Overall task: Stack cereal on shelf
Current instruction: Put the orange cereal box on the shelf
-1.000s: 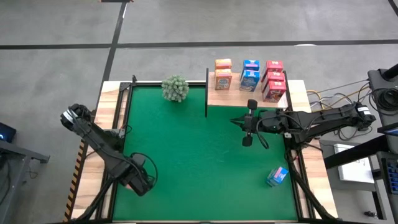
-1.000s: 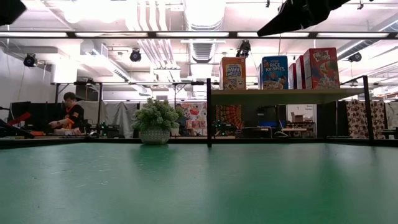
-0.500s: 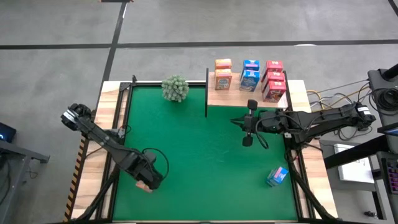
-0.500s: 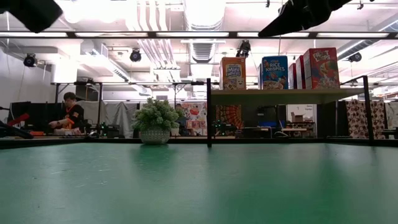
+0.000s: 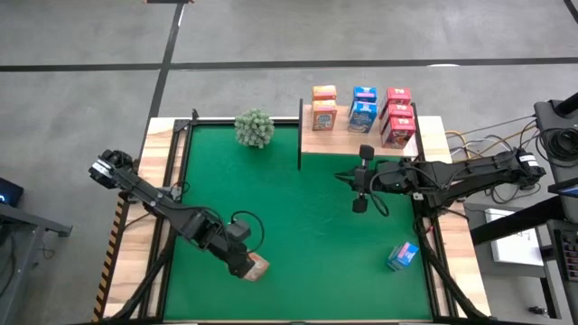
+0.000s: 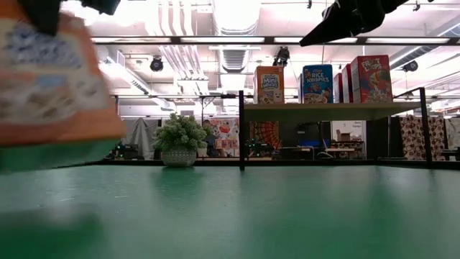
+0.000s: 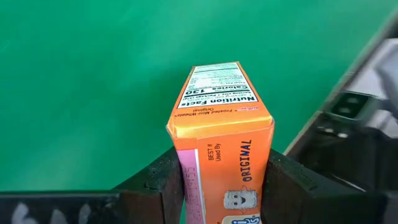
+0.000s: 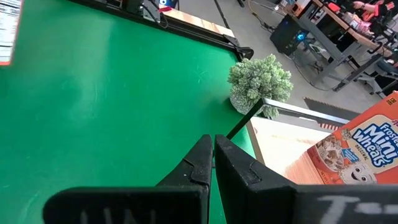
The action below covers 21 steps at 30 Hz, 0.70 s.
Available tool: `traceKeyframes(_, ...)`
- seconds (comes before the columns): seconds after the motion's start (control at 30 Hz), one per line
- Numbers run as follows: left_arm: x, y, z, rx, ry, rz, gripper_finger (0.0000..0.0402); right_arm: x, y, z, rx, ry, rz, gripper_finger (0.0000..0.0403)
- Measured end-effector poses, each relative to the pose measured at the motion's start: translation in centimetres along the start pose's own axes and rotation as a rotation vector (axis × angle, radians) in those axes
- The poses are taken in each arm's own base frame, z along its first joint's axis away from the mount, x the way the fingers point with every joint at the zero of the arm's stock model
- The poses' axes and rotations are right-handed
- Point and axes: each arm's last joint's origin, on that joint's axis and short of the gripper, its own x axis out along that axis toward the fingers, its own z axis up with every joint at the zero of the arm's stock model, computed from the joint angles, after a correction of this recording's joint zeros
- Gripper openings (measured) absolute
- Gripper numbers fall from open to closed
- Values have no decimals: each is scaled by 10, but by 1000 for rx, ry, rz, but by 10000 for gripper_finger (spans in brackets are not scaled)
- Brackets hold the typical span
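My left gripper (image 5: 246, 263) hangs over the near left part of the green mat (image 5: 298, 217), shut on an orange cereal box (image 7: 221, 124). That box fills the upper left of the low view (image 6: 50, 79). A blue cereal box (image 5: 403, 255) lies on the mat near the right front corner. On the shelf (image 5: 343, 140) at the far right stand two orange, two blue and three red boxes (image 5: 361, 108). My right gripper (image 5: 359, 185) is shut on nothing, in the air just in front of the shelf. My left gripper pinches the orange box between its two fingers (image 7: 283, 186), which sit on two opposite faces (image 7: 188, 180) near one end. The fingers slant down from the table's left. The rest of the box sticks out beyond the fingertips, and it is lifted clear of the mat.
A round green plant in a pot (image 5: 255, 127) stands at the mat's far edge, left of the shelf. A thin black post (image 5: 300, 135) rises at the shelf's left end. Between the two arms the mat's middle lies bare. Wooden table borders (image 5: 158, 181) flank the mat.
My left gripper has gone toward the table's right edge along the near side, rolling its wrist and tipping up and outward as it went. It carries the orange box, which has come into the low view at the upper left.
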Motion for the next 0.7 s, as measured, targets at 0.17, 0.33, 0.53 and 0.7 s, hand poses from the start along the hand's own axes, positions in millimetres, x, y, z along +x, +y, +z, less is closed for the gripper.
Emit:
traceKeyframes(0.17,-1,-8,8,93,-86,-81,148,0,0,-1,6,6,2,9)
traceKeyframes(0.33,-2,-13,15,160,-171,-118,148,0,0,-1,5,6,2,9)
traceKeyframes(0.53,-4,-18,23,219,-250,-157,148,0,0,-1,4,5,2,9)
traceKeyframes(0.7,-21,-31,31,304,-367,-167,148,0,0,-1,4,5,1,9)
